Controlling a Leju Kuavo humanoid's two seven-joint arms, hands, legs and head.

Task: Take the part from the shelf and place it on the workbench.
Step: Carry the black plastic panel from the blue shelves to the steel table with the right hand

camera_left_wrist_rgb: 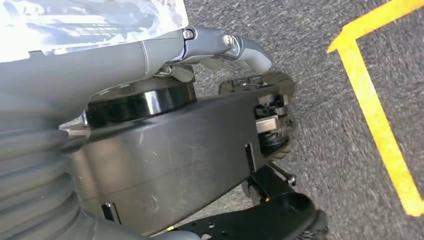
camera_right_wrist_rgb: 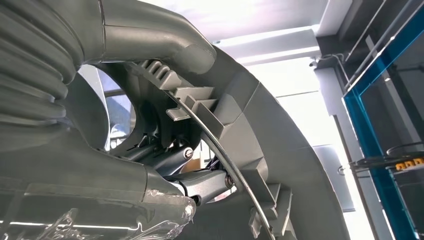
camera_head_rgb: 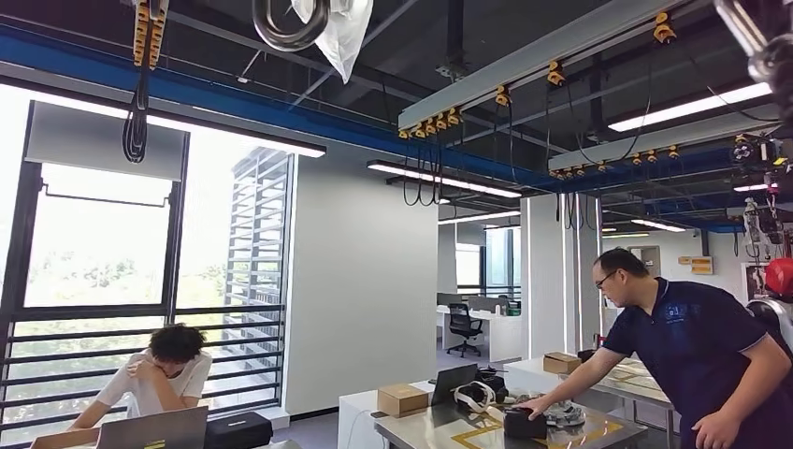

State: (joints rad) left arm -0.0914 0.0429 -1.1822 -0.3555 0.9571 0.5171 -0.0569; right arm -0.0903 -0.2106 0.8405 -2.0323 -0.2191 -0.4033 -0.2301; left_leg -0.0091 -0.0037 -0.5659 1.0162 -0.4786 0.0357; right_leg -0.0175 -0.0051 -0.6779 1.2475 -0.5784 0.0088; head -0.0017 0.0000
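Note:
In the right wrist view a large grey moulded part (camera_right_wrist_rgb: 260,125), curved and ribbed with a thin metal strip along it, lies against my right hand (camera_right_wrist_rgb: 165,170). The hand's fingers (camera_right_wrist_rgb: 205,187) curl around the part's inner edge and grip it. Clear plastic film (camera_right_wrist_rgb: 100,220) covers the hand's back. Behind the part are the ceiling and blue beams. My left hand (camera_left_wrist_rgb: 200,55) hangs over grey carpet, its fingers (camera_left_wrist_rgb: 247,50) stretched out and its thumb mostly hidden. A steel workbench (camera_head_rgb: 598,435) marked with yellow tape stands low in the head view.
A person in a navy shirt (camera_head_rgb: 701,346) leans over the workbench with a hand on a black object (camera_head_rgb: 524,423). Another person (camera_head_rgb: 159,374) sits at a laptop, lower left. A grey ring with plastic film (camera_head_rgb: 290,23) hangs at the top. Yellow floor tape (camera_left_wrist_rgb: 380,120) crosses the carpet.

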